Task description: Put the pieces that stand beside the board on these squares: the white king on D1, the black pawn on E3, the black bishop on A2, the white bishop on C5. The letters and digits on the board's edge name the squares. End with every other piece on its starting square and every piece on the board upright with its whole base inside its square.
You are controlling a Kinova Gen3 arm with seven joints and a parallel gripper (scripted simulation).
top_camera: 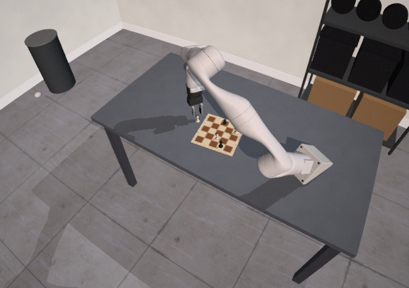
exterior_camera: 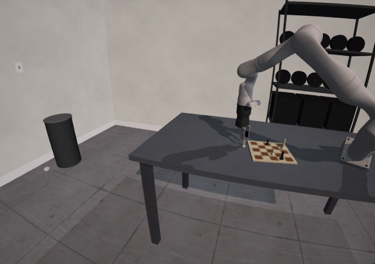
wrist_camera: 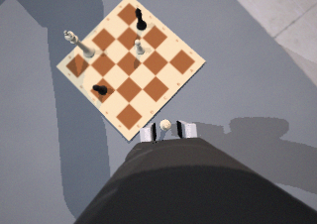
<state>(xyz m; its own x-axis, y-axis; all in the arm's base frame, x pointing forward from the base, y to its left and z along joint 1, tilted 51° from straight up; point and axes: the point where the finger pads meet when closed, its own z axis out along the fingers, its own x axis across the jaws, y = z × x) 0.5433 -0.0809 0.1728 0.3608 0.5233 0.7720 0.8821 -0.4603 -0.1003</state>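
Observation:
The white bishop (top_camera: 197, 119) (exterior_camera: 244, 144) (wrist_camera: 164, 125) stands upright on the table, just off the board's rank 5 edge. My gripper (top_camera: 197, 113) (exterior_camera: 245, 136) (wrist_camera: 166, 128) is open above it, its fingertips close to the height of the head, one to each side in the wrist view. On the board (top_camera: 199, 138) (exterior_camera: 257, 157) (wrist_camera: 130, 90), the white king (exterior_camera: 283, 143) (wrist_camera: 88, 53) stands on D1, the black pawn (top_camera: 224, 122) (exterior_camera: 267, 142) (wrist_camera: 102, 90) on E3, and the black bishop (top_camera: 220, 144) (exterior_camera: 282, 156) (wrist_camera: 142, 24) on A2. All look upright.
A small white piece (top_camera: 216, 136) (exterior_camera: 272, 151) (wrist_camera: 140, 49), seemingly a pawn, stands on B3. In the top view the forearm passes over the king's side of the board. The arm's base (top_camera: 312, 164) is bolted to the table beyond the rank 1 edge.

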